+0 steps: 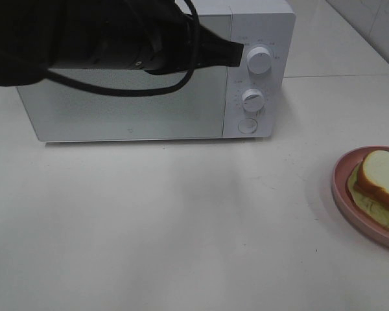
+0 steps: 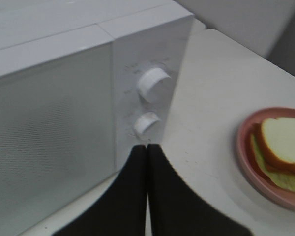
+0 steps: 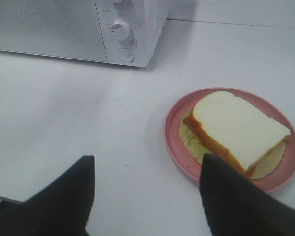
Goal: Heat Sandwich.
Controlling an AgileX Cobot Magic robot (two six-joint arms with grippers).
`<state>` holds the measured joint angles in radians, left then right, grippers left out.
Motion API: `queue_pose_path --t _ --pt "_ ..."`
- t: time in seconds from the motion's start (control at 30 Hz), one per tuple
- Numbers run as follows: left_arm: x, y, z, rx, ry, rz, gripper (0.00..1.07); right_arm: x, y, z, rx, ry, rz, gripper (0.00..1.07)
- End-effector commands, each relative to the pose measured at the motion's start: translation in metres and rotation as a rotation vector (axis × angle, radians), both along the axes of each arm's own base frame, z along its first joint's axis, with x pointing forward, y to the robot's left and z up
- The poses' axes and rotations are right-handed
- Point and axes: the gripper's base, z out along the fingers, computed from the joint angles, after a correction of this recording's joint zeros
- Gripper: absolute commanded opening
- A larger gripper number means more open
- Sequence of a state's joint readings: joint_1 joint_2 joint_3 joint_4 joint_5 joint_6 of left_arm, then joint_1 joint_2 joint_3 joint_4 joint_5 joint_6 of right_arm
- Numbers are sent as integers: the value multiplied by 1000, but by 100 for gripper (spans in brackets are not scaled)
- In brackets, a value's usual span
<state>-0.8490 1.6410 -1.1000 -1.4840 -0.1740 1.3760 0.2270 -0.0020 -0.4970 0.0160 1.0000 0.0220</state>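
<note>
The sandwich, white bread with a brown crust over a pale yellow-green layer, lies on a round pink plate at the table's right edge. My left gripper is shut and empty, its tip hanging in front of the closed white microwave, just left of the upper dial. In the left wrist view the shut fingertips sit close below the lower dial. My right gripper is open and empty, hovering over bare table just short of the sandwich. It is out of the high view.
The microwave's round button sits under the lower dial. A black cable loops from the left arm across the door. White table stretches in front of the microwave, with a seam behind the plate.
</note>
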Motion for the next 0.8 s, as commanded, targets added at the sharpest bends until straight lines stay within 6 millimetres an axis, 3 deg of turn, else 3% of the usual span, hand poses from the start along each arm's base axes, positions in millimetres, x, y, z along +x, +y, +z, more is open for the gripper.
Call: queue_pose_path --t 0.03,0.27,0.33,0.37,0.4,0.43,0.5,0.6,0.8 --pt "-16 13 7 -9 17 -162 0 -4 -1 -1 -2 -31 -9 62" --pt "-43 48 1 56 15 -275 2 -4 -1 -1 -2 -31 -9 62" --pt "-51 56 2 68 2 -280 14 -4 -1 -1 -2 -31 -9 62" --pt "-59 63 3 47 13 -267 31 -4 -1 -1 -2 -31 -9 62" --pt "-63 67 4 33 18 -256 42 -4 -1 -1 -2 -31 -9 62" --pt "-63 67 4 33 18 -256 42 -4 -1 -1 -2 -31 -9 62" --pt "-70 77 9 -17 34 -212 63 -4 -1 -1 -2 -31 -9 62" --pt "-73 82 12 -30 24 -185 62 -4 -1 -1 -2 -31 -9 62" --pt "-66 108 28 22 -165 25 61 -4 -1 -1 -2 -31 -9 62"
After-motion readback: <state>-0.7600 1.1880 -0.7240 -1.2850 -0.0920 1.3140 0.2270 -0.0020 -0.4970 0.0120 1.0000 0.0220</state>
